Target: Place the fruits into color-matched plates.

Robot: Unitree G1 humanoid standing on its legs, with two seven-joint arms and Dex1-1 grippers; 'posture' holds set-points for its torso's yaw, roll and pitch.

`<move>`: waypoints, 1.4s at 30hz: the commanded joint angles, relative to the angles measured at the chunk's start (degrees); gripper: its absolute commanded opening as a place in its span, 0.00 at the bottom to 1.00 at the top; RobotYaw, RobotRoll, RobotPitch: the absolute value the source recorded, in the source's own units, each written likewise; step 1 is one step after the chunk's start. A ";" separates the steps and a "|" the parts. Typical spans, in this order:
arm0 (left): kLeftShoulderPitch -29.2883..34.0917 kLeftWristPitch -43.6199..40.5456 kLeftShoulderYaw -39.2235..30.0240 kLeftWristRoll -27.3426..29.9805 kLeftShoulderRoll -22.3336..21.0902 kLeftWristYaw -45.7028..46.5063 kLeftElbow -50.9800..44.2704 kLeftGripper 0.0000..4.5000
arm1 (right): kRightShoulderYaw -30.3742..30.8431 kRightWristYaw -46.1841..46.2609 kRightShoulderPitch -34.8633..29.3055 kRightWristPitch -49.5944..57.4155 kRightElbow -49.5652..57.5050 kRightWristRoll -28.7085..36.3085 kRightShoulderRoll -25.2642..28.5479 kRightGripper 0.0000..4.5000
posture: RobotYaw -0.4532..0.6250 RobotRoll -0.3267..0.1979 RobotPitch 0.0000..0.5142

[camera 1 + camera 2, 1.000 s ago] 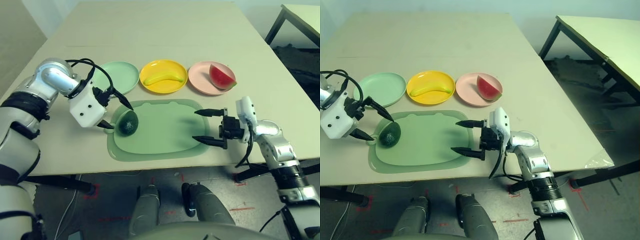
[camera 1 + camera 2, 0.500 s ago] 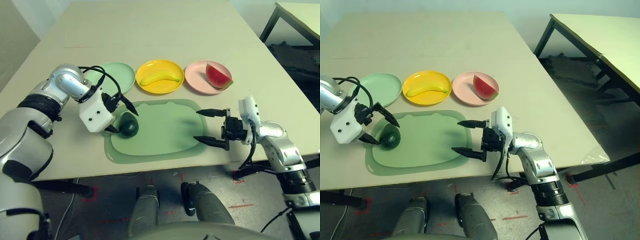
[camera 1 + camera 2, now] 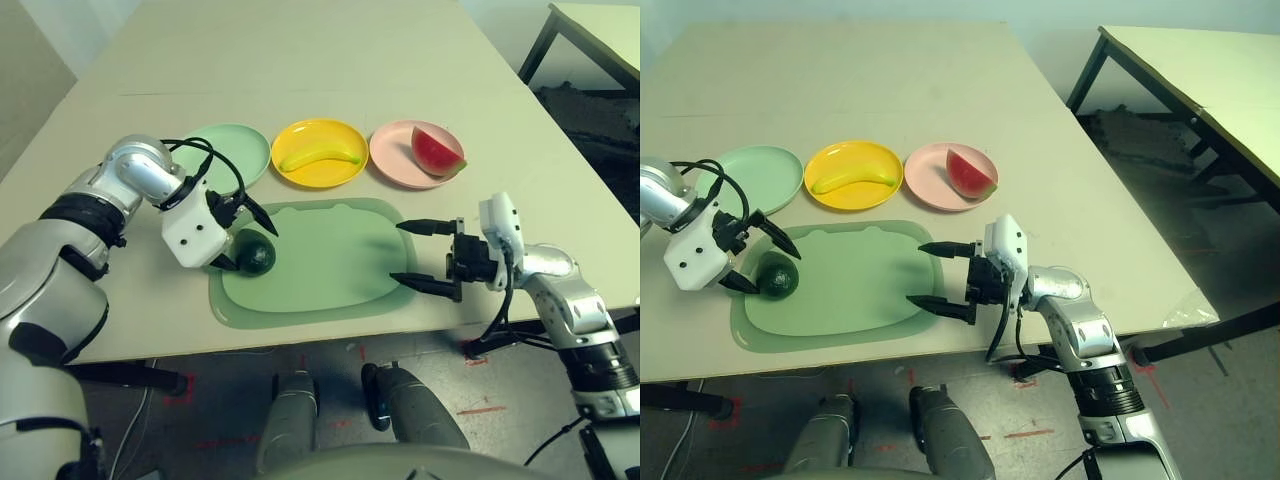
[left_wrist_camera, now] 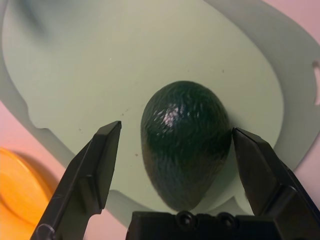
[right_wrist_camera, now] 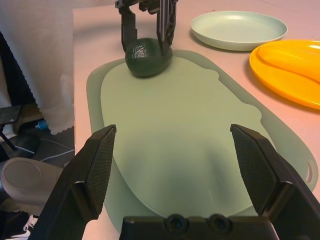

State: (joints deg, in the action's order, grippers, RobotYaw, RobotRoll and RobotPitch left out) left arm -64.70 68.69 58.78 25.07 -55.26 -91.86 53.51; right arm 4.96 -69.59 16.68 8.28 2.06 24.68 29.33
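right gripper hangs spread over the right edge of the large pale green mat. left gripper straddles the small dark green avocado on the mat, fingers apart, not yet clamped. next: close, lift, carry to the round mint green plate beyond.

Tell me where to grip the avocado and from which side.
Grip the avocado across its wide middle, coming from the robot's left, where the left gripper already straddles it with open fingers. It lies on its side on the green mat, so its rounded flanks face the fingers.
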 commanded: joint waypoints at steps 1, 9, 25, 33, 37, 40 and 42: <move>0.87 -0.86 1.01 1.00 -0.86 -0.64 -1.47 0.79 | -0.04 -0.16 -0.62 -0.04 0.67 0.34 0.48 1.00 | 0.27 0.62 0.30; 1.05 -1.61 1.64 1.32 -1.47 -0.64 -2.26 0.66 | 0.17 0.12 -0.71 -0.05 0.92 0.29 0.27 1.00 | 0.27 0.62 0.30; -10.40 -10.72 -14.14 -9.74 1.35 -0.59 16.55 0.66 | 0.61 1.57 -0.43 0.14 0.97 0.86 -2.65 1.00 | 0.31 0.62 0.29; -12.53 -20.10 -16.66 -37.12 1.69 29.07 22.46 0.66 | 0.11 4.49 -0.68 -0.06 1.43 0.09 -3.74 1.00 | 0.30 0.62 0.30; -12.26 -28.58 -16.47 -47.41 2.87 44.14 23.69 0.66 | 0.02 5.60 -1.32 0.17 2.22 0.12 -3.31 1.00 | 0.30 0.62 0.30; -11.42 -33.82 -17.63 -51.64 4.40 50.65 24.56 0.66 | -0.06 6.01 -1.60 0.57 2.84 0.35 -2.91 1.00 | 0.29 0.62 0.31; -10.49 -36.29 -18.42 -53.44 5.39 53.14 24.96 0.66 | -0.17 6.17 -1.72 0.76 3.10 0.47 -2.60 1.00 | 0.29 0.62 0.32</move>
State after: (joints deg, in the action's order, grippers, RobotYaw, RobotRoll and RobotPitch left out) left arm -76.24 34.22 41.12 -26.31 -50.29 -40.61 77.36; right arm 5.27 -63.61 15.64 8.47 4.18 24.76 26.17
